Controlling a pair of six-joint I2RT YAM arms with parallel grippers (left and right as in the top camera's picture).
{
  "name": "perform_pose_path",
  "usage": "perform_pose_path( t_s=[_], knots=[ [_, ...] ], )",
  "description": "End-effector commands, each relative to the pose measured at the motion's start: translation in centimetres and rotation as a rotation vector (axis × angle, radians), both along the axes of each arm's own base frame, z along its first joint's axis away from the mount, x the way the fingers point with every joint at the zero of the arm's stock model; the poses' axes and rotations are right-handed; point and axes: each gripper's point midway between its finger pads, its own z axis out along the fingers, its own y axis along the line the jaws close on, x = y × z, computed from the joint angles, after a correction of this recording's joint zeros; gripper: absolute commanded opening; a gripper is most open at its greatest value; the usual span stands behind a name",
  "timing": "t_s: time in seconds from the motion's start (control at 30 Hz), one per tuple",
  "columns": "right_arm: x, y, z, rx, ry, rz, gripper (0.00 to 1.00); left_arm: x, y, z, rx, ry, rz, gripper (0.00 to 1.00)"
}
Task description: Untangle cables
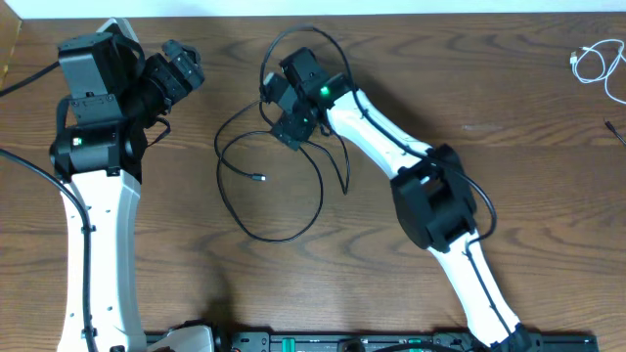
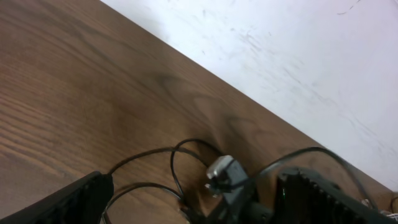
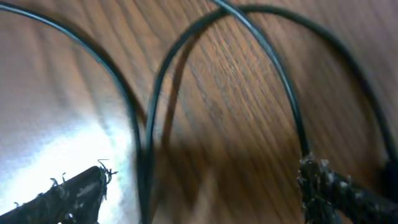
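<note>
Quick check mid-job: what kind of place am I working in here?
Likely a robotics lab bench: left arm and right arm based at one wood-grain table, a black cable and white cable laid out on it.

A dark brown wood-grain desk (image 1: 469, 59) lies beneath the left pincer (image 1: 186, 61) and the right pincer (image 1: 289, 132). A flat white surface (image 2: 298, 50) borders the desk's far edge, beyond the left pincer. A black rail (image 1: 391, 342) with small green lights runs along the near edge, well behind the right pincer.

Shiny wooden table (image 1: 176, 284), smooth black cable (image 3: 292, 106)
</note>
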Motion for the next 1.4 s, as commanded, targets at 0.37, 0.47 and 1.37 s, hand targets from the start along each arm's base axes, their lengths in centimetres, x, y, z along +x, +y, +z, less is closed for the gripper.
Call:
perform_pose_path(
  t_s=[0.37, 0.47, 1.37],
  knots=[
    [0.6, 0.5, -1.4, 0.010, -0.010, -0.015, 0.99, 0.0, 0.2, 0.4, 0.014, -0.006, -0.002, 0.93],
    [0.4, 0.4, -2.4, 0.005, 0.011, -0.030, 0.99, -0.1, 0.2, 0.3, 0.013, -0.001, -0.002, 0.93],
    [-3.5, -8.3, -4.9, -0.294, 0.253, -0.391, 0.01, -0.3, 0.1, 0.0, 0.010, 0.018, -0.002, 0.93]
  ],
)
